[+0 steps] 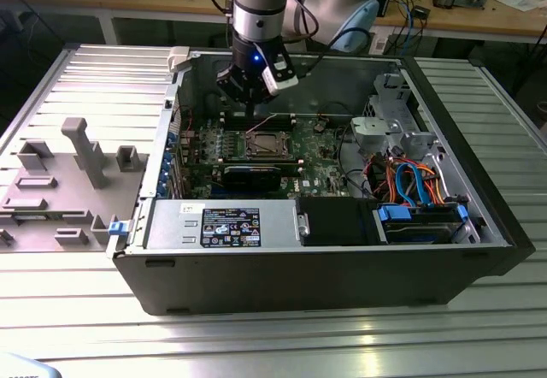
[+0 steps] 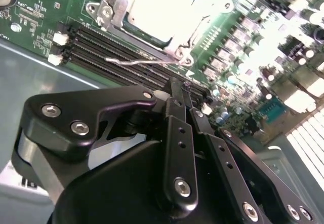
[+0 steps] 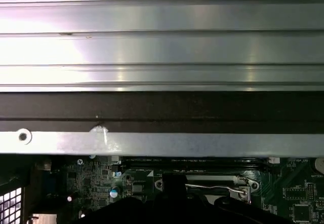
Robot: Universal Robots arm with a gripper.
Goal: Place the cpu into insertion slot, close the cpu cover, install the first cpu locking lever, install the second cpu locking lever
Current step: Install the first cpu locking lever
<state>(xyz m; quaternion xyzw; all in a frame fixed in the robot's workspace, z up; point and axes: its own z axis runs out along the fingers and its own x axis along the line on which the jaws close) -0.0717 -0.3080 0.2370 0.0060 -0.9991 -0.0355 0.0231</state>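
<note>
Inside an open computer case (image 1: 479, 215) lying on a ribbed metal table (image 1: 256, 344), the robot arm's black gripper (image 1: 246, 96) hangs over the far edge of the green motherboard (image 1: 320, 151), just beyond the insertion slot (image 1: 267, 145), which sits near the board's middle. In the exterior view the slot shows a dull silvery square at its centre, which appears to be the cpu (image 1: 267, 146) already seated. In the second wrist view the cpu (image 2: 157, 3) reads as a bright pale square ringed by the silvery cpu cover (image 2: 119, 8), which looks to be lying flat over the socket, though glare hides the detail. A thin wire locking lever (image 2: 142, 59) stands raised from the socket's corner, slanting out over the black memory slots (image 2: 101, 49), and the first wrist view shows such a lever (image 3: 215, 187) raised over the frame. The gripper's fingers (image 2: 178, 117) are drawn together with nothing between them, their tips above the memory slots and clear of the lever. A labelled silver power supply (image 1: 224, 224) fills the case's near corner on the exterior view's left, and grey plastic fixtures (image 1: 81, 151) stand on the table outside the case.
</note>
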